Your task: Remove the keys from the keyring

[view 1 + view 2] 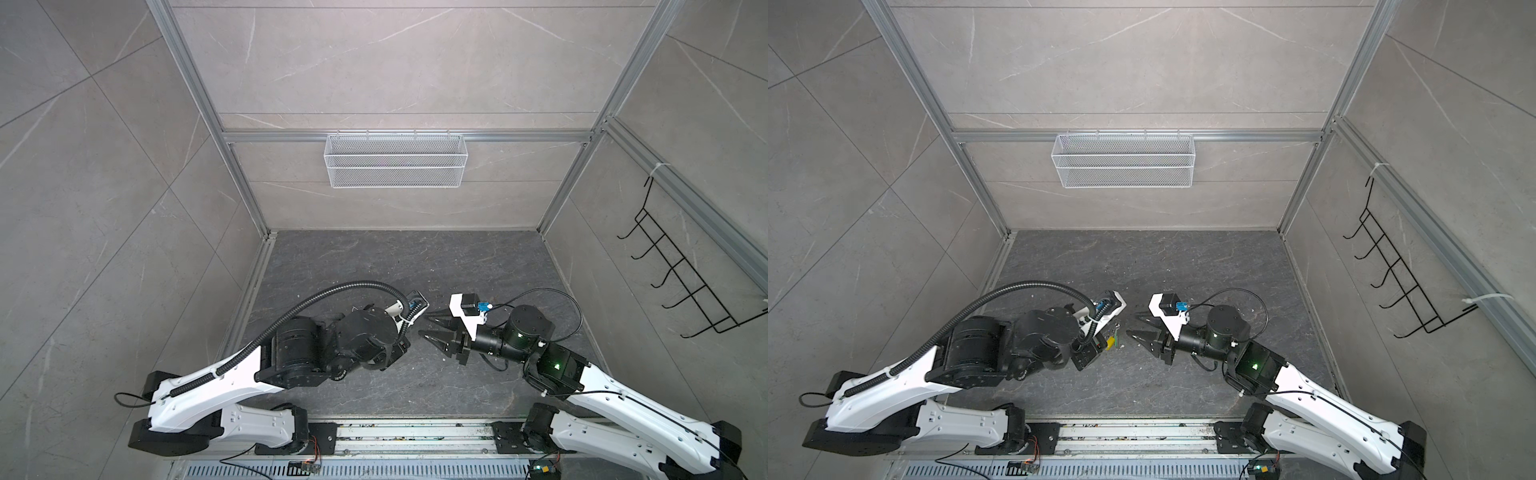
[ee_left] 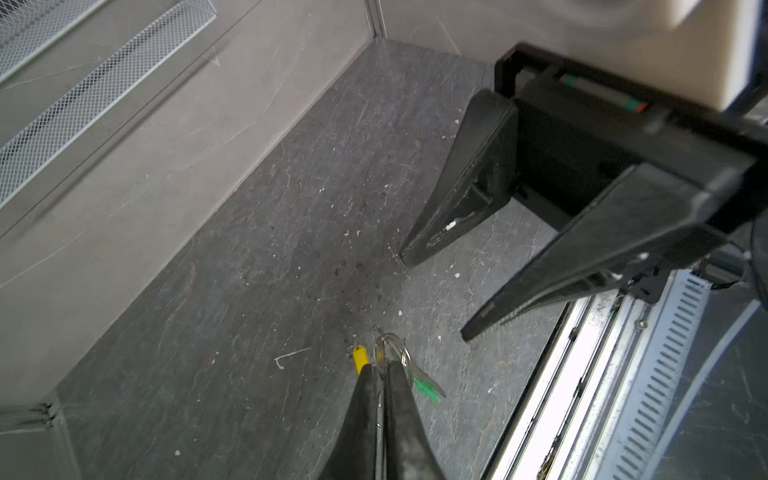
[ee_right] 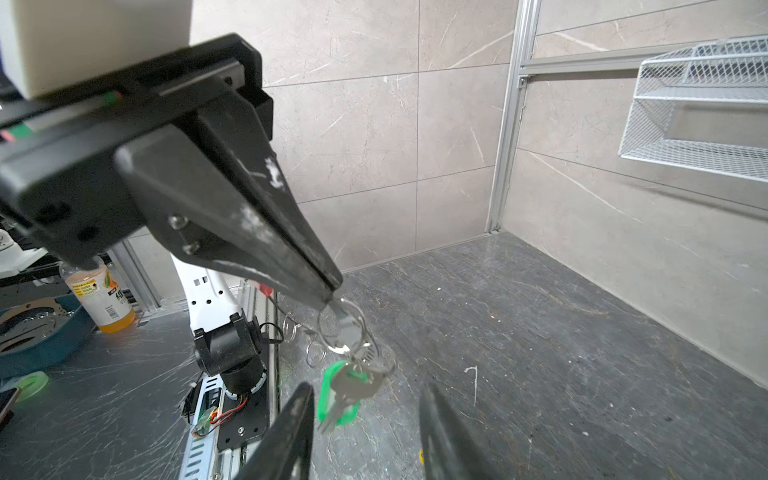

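In the left wrist view my left gripper (image 2: 380,370) is shut on the keyring (image 2: 379,407), whose thin wire runs between the pads. The right wrist view shows its red sleeve (image 3: 264,288) behind those fingers. From the tips hang silver split rings (image 3: 347,328) and the keys: a green-tagged one (image 3: 340,395) and a yellow-tagged one (image 2: 359,357), whose yellow also shows in a top view (image 1: 1111,341). The bunch hangs well above the dark floor. My right gripper (image 1: 424,325) faces it from the right, open, and the green-tagged key hangs just ahead of its tips (image 3: 367,388) without touching them.
A white mesh basket (image 1: 395,160) hangs on the back wall and a black wire hook rack (image 1: 685,282) on the right wall. A metal rail (image 1: 415,436) runs along the front edge. Outside the cell stand an orange drink bottle (image 3: 97,299) and a teal tray (image 3: 41,332).
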